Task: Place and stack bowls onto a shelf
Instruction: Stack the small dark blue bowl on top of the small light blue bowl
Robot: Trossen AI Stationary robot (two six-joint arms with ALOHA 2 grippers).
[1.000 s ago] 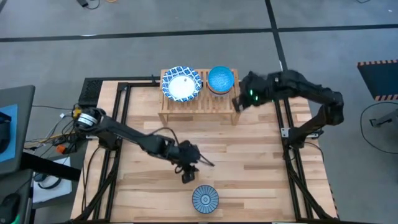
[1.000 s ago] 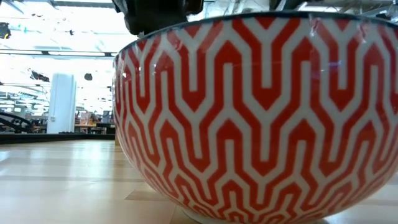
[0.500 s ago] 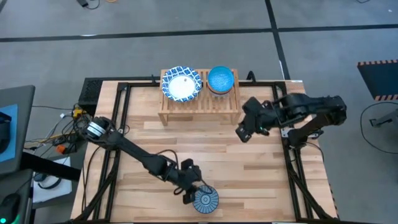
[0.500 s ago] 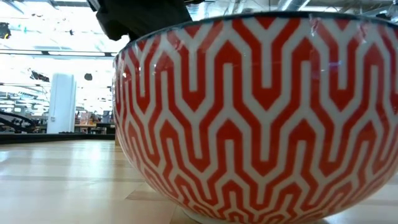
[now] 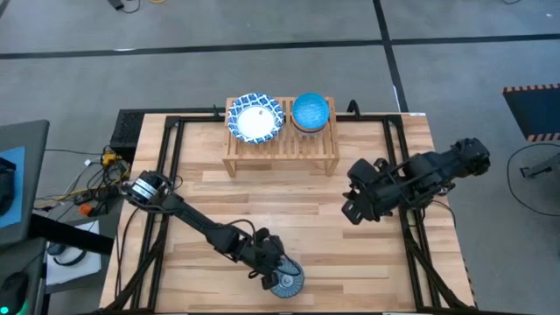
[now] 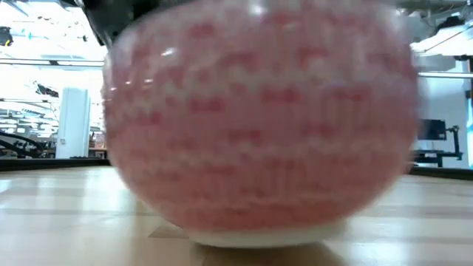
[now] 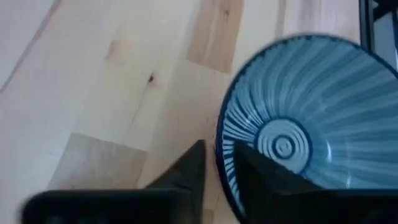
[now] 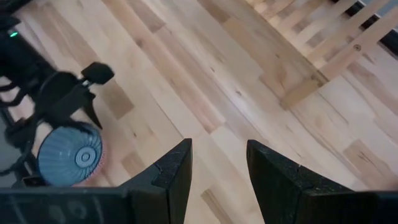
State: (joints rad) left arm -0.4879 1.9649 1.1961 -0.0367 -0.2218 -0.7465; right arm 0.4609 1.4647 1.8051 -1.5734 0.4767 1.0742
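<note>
Plank tabletop (image 5: 332, 219) fills the high view, with grey floor around it and the shelf (image 5: 282, 149) at its twelve-o'clock edge. Two bowls are on the shelf already: a wide patterned bowl (image 5: 255, 119) towards the left end and a plain blue bowl (image 5: 310, 112) just beside it, towards three o'clock. Neither has anything stacked in it, as far as the high view shows.

One more bowl is in play. The striped bowl (image 5: 286, 279) sits at the table's six-o'clock edge, and the left gripper (image 5: 269, 262) is on it. In the left wrist view its fingers (image 7: 186, 177) straddle the bowl's rim, one outside and one inside, closing on it. The low view is filled by this bowl's red-and-white outside, blurred, its base at or just off the planks.

The right gripper (image 5: 354, 208) hangs over bare planks at about three o'clock from the table's middle, fingers apart and empty, well clear of the shelf.

So two bowls look placed and a third is about to be gripped; it must still travel the table's depth. No other bowls are in view, and no stacking has begun.
</note>
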